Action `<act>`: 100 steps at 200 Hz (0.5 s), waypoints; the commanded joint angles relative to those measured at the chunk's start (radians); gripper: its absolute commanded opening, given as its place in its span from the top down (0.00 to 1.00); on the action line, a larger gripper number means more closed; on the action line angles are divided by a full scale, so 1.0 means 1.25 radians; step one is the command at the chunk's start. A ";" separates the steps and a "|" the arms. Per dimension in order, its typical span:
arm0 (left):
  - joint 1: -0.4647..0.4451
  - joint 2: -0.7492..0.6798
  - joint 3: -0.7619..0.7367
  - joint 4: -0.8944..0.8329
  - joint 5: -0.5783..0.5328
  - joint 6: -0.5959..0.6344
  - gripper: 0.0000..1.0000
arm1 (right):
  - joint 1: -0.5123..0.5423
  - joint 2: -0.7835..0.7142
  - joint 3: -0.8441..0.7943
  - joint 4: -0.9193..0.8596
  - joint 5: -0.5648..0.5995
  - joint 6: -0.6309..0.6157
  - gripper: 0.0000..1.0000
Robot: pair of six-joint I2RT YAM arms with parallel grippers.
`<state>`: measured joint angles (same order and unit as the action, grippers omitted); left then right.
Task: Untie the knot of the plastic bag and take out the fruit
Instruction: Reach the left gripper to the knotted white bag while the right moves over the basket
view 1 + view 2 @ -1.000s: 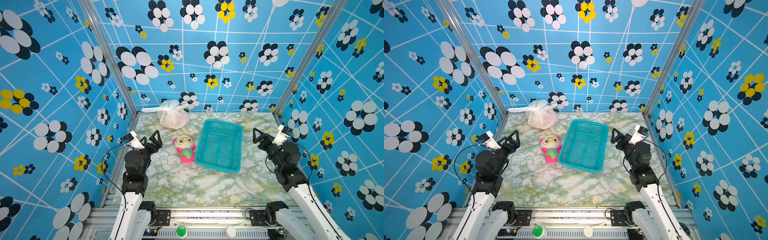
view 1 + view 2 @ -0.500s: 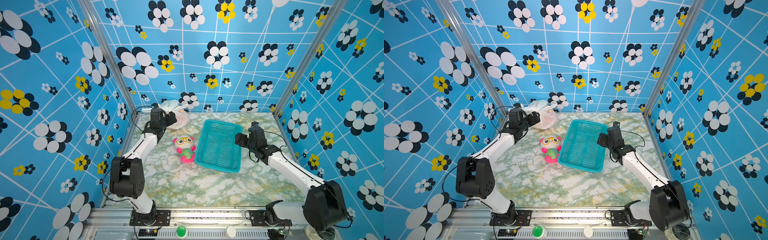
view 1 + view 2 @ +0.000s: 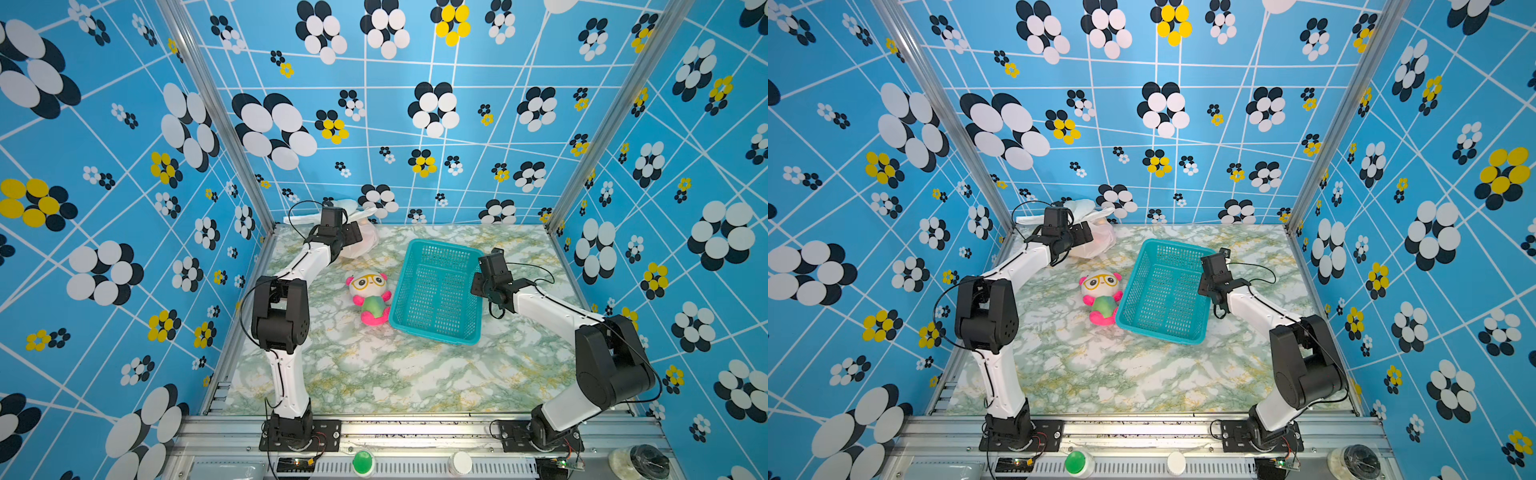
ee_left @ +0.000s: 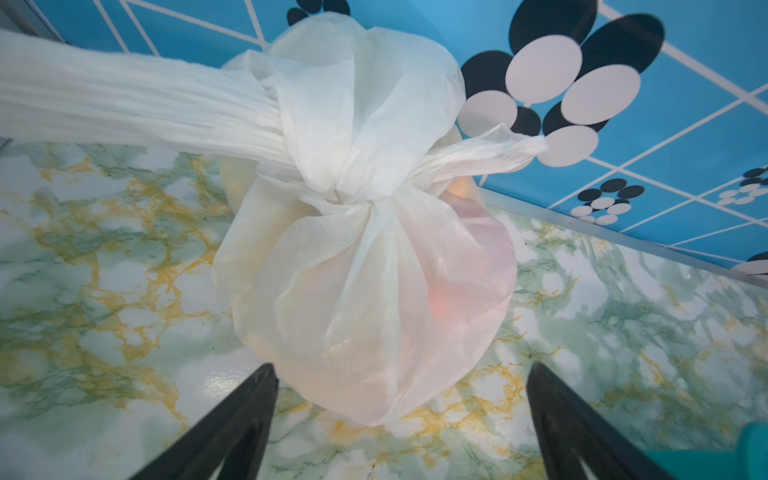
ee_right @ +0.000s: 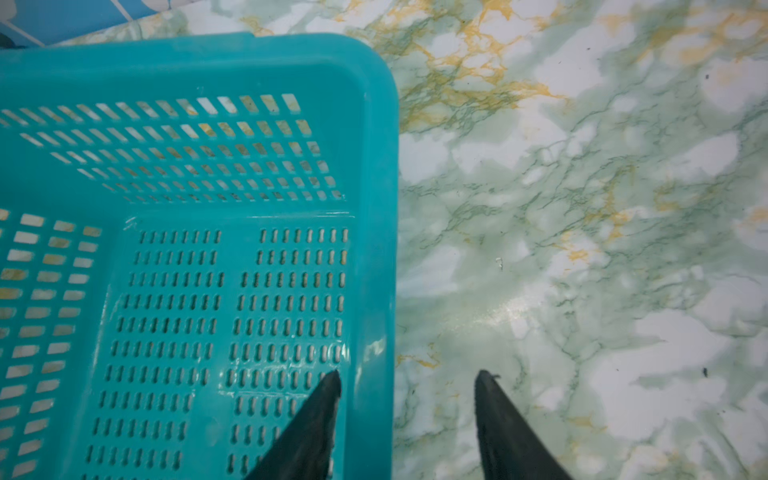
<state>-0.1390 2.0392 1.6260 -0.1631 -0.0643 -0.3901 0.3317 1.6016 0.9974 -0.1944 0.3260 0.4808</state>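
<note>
The white plastic bag (image 3: 363,245) (image 3: 1100,245) stands in the back left corner against the wall. Its knot (image 4: 353,195) is tied, with one strip stretched sideways and a short end on the other side. Orange and pink fruit (image 4: 457,291) shows faintly through the plastic. My left gripper (image 4: 401,374) (image 3: 353,235) hangs open just in front of the bag's belly, not touching it. My right gripper (image 5: 407,378) (image 3: 477,279) is open and straddles the teal basket's side rim (image 5: 374,208), one finger inside and one outside.
The teal basket (image 3: 440,246) (image 3: 1177,246) lies empty right of centre. A pink, white and green plush toy with glasses (image 3: 370,297) (image 3: 1102,297) lies between bag and basket. Patterned walls close off the back and both sides.
Both arms have come down and in from their raised places over the left and right sides of the table. The left one went to the bag, the right one to the basket's rim, where its jaws have narrowed.
</note>
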 commanded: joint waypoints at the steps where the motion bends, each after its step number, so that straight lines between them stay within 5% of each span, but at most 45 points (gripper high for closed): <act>1: -0.005 0.025 0.049 -0.055 -0.056 0.029 0.05 | -0.030 -0.008 -0.026 -0.013 0.042 0.011 0.56; 100: -0.008 0.172 0.252 -0.148 -0.132 0.055 0.04 | -0.117 -0.085 -0.102 -0.092 0.114 0.036 0.78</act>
<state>-0.1455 2.2036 1.8774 -0.2909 -0.1902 -0.3458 0.2138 1.4948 0.8917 -0.2481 0.4091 0.5060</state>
